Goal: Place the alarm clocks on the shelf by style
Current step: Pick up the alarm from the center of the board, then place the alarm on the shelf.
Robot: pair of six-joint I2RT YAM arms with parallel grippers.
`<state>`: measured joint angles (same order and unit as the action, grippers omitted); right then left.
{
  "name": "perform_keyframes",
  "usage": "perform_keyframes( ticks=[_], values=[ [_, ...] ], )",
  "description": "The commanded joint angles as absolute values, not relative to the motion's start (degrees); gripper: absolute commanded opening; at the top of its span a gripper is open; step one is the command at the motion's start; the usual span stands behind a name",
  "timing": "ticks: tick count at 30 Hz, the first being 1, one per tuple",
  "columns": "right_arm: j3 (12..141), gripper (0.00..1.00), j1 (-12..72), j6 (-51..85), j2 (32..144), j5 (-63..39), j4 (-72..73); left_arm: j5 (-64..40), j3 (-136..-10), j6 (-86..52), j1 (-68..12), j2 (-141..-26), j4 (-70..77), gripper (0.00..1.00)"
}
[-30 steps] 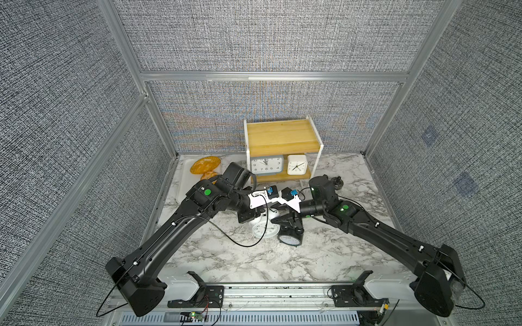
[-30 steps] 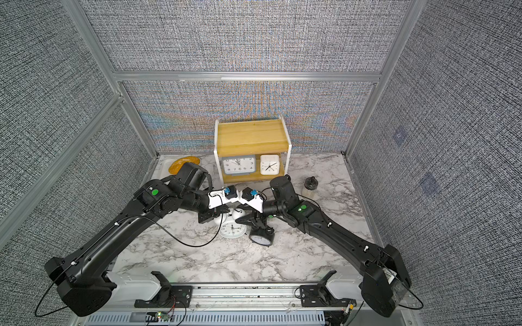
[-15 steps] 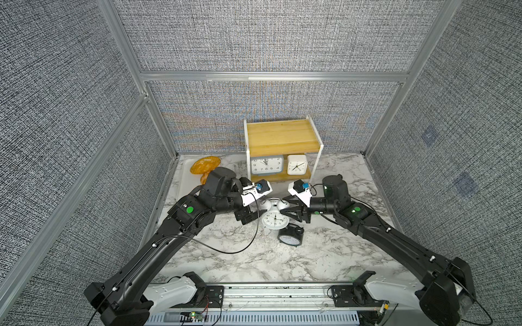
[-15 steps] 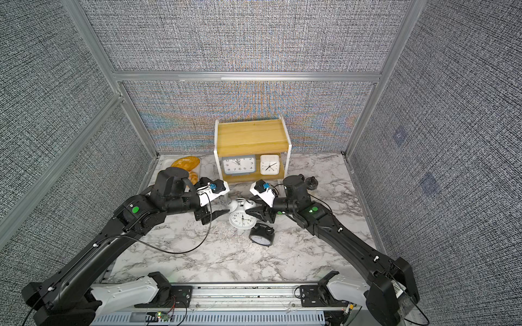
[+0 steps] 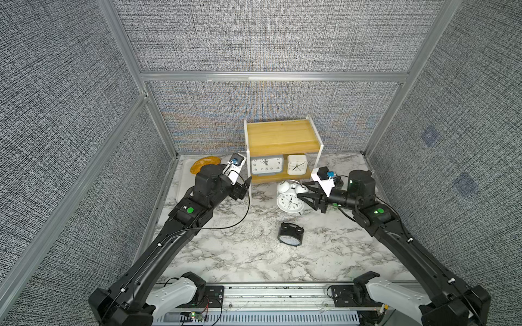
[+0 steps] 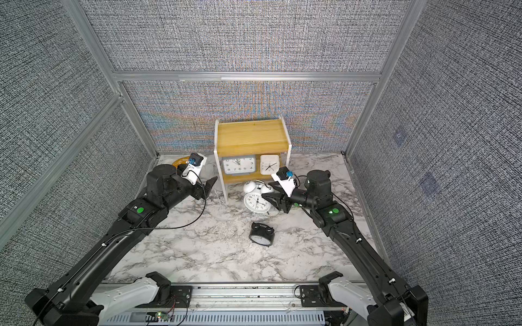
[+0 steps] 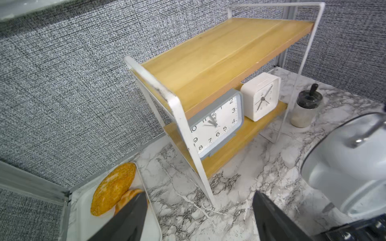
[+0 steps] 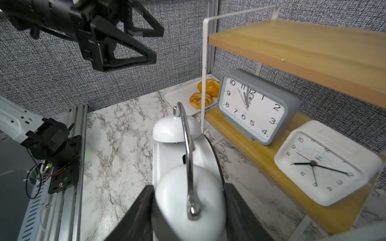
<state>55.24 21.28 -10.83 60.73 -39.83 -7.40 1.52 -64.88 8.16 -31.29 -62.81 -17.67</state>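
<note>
The shelf [image 5: 281,135] held the grey-blue clock [image 5: 267,168] and square clock [image 5: 297,168]. The right claw [image 5: 302,191] grasped the white bell clock [image 5: 289,201], left claw [image 5: 246,186] released; black bell clock [image 5: 290,234] lay unplaced.

The tabletop [image 5: 240,262] is patterned as white marble with grey veins. The shelf [image 5: 279,135] is made of yellow boards in a white frame. The white twin-bell clock [image 5: 290,202] carries black numerals; the black twin-bell clock [image 5: 291,234] is seen at six o'clock from it. The walls [image 5: 254,36] are covered in speckled grey weave.
</note>
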Motion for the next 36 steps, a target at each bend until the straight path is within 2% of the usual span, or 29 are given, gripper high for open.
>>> perform_keyframes(
  ticks=[1,7,11,19,25,36],
  values=[
    [58.11,0.37,20.5,-10.32,60.04,-42.27,-6.85,1.94,-63.72,4.23,-30.6,-64.41,-10.99,0.83],
    [63.86,0.37,19.59,-10.42,60.12,-44.33,-9.68,2.16,-60.81,3.19,-29.18,-68.1,-3.25,0.81],
    [67.78,0.37,19.16,-9.69,60.96,-44.88,-9.8,2.35,-60.79,3.07,-28.21,-71.42,0.48,0.74],
    [79.54,0.37,17.71,-7.74,66.4,-42.9,-10.97,-1.33,-60.92,3.94,-27.36,-76.51,4.32,0.71],
    [87.75,0.37,16.56,-5.75,71.8,-37.63,-9.45,-0.45,-60.48,4.57,-27.23,-77.75,6.03,0.7],
    [99.24,0.35,16.38,-5.24,81.61,-25.7,-6.46,-0.2,-60.12,8.08,-26.93,-80.16,8.73,0.61]
  ],
)
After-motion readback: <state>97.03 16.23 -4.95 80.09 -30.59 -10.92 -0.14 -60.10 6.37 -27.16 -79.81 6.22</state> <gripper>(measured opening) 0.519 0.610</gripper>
